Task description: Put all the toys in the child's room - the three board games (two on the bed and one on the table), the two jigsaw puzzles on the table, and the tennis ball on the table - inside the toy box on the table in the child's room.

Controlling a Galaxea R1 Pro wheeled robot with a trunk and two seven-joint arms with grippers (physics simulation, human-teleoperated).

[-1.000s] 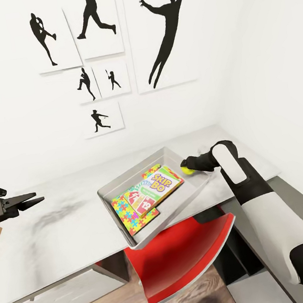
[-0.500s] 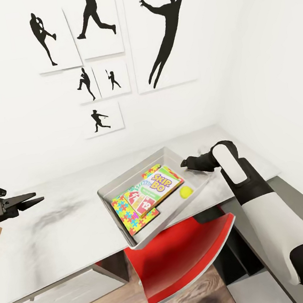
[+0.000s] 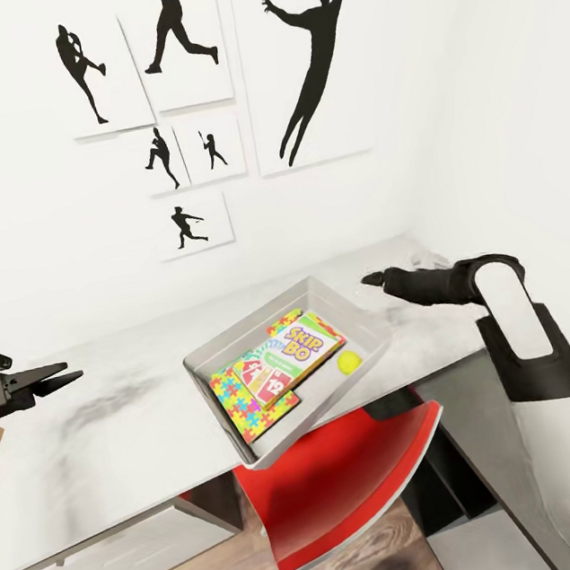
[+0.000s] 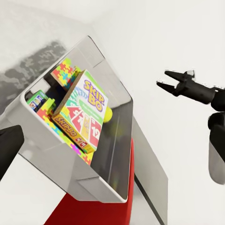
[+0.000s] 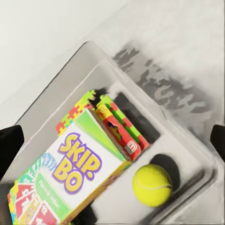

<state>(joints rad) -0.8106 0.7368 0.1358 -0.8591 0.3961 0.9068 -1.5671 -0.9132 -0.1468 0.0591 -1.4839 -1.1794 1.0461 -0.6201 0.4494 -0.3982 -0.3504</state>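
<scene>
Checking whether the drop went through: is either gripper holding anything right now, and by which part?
Nothing is held. The right gripper and left gripper both stand open and empty; the tennis ball lies in the toy box.

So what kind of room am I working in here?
Likely a child's bedroom or playroom: a toy box holding a Skip-Bo game and jigsaw puzzle, sports silhouette posters above the desk.

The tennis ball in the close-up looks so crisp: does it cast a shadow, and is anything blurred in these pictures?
Right wrist view: the tennis ball is sharp and throws a dark shadow on the toy box floor beside it; the fingers at the frame edges are plain black shapes. Head view: even, soft light, with the wall posters leaning as if stretched by a wide lens. Left wrist view: the desk's grey pattern and the yellow smudges inside the toy box are blurred.
</scene>
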